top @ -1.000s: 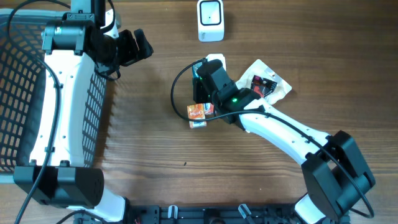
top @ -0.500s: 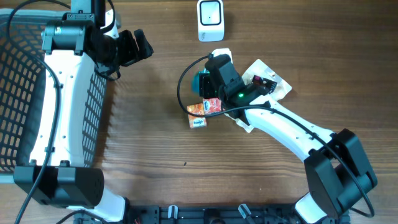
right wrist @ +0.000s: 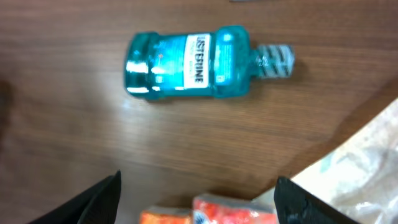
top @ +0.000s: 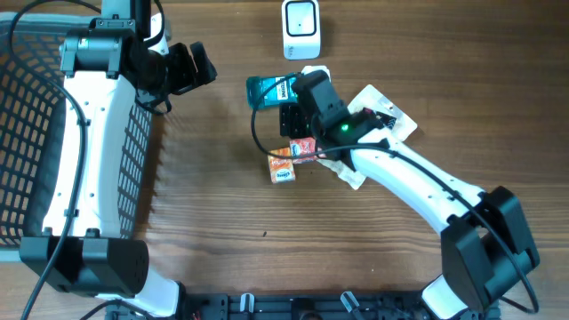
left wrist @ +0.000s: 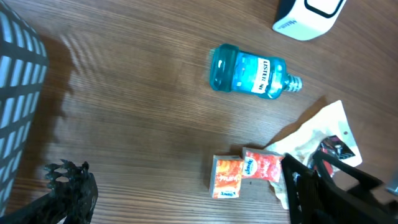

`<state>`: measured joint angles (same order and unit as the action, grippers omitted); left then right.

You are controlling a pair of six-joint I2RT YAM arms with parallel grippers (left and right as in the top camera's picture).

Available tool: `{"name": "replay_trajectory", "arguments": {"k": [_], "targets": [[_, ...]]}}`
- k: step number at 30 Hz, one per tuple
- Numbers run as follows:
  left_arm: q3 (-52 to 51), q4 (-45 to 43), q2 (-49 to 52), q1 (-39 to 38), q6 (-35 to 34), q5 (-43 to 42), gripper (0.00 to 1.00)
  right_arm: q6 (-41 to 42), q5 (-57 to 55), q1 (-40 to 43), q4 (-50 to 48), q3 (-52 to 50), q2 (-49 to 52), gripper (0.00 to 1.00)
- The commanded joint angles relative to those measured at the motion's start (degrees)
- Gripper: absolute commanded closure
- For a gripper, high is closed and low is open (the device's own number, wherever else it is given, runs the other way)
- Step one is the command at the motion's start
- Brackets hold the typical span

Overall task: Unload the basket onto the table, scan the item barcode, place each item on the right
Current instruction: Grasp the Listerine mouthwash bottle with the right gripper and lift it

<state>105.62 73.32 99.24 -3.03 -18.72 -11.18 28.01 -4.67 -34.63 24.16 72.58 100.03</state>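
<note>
Table [top: 222,222]: brown wood grain; carries everything below.
Basket [top: 27,133]: grey plastic mesh, along the left edge of the table. The left arm's white link runs over its right wall. Contents hard to make out through the mesh.
Right gripper [right wrist: 198,180]: claw spread wide, nothing between the fingers. It hangs over mid-table, just on the near side of the bottle, not touching it.
Left gripper [top: 200,67]: claw at full spread, holding nothing, near the far left corner beside the basket.
Clear bag [top: 391,120]: crinkled plastic, right of centre, partly under the right arm; a red and black item shows inside.
Mouthwash bottle [top: 269,87]: the task's item. Teal, lying on its side on bare wood toward the middle of the far edge, label up, uncapped neck pointing right. It looks filled with blue-green liquid.
Scanner [top: 300,28]: white block at the far edge, near the bottle but apart from it.
Packets: one orange, one red, flat, touching side by side, mid-table, against the bag's left edge.
</note>
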Motion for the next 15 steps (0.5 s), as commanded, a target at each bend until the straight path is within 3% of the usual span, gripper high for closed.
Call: {"name": "replay_trajectory", "arguments": {"k": [1, 3, 6, 11, 15], "targets": [[-0.68, -0.42, 0.96, -0.11, -2.64, 3.91, 0.00, 8.04, 11.28, 2.69, 4.35, 8.15, -1.64, 0.19], [-0.68, -0.28, 0.96, -0.13, -7.91, 8.33, 0.00, 12.90, 12.66, 4.37, 7.91, 11.21, -1.62, 0.17], [-0.68, -0.17, 0.96, -0.13, -11.58, 9.33, 0.00, 14.88, 12.46, 6.01, 9.51, 12.94, -1.55, 0.00], [-1.11, 0.74, 0.96, -0.35, -11.56, 6.88, 0.02, 15.91, 11.61, 6.23, 7.93, 12.92, -1.55, 0.00], [-4.52, -5.09, 1.07, -2.58, -9.99, 4.94, 0.41, 20.59, 6.40, 7.10, 7.61, 12.92, -1.55, 0.00]]}}
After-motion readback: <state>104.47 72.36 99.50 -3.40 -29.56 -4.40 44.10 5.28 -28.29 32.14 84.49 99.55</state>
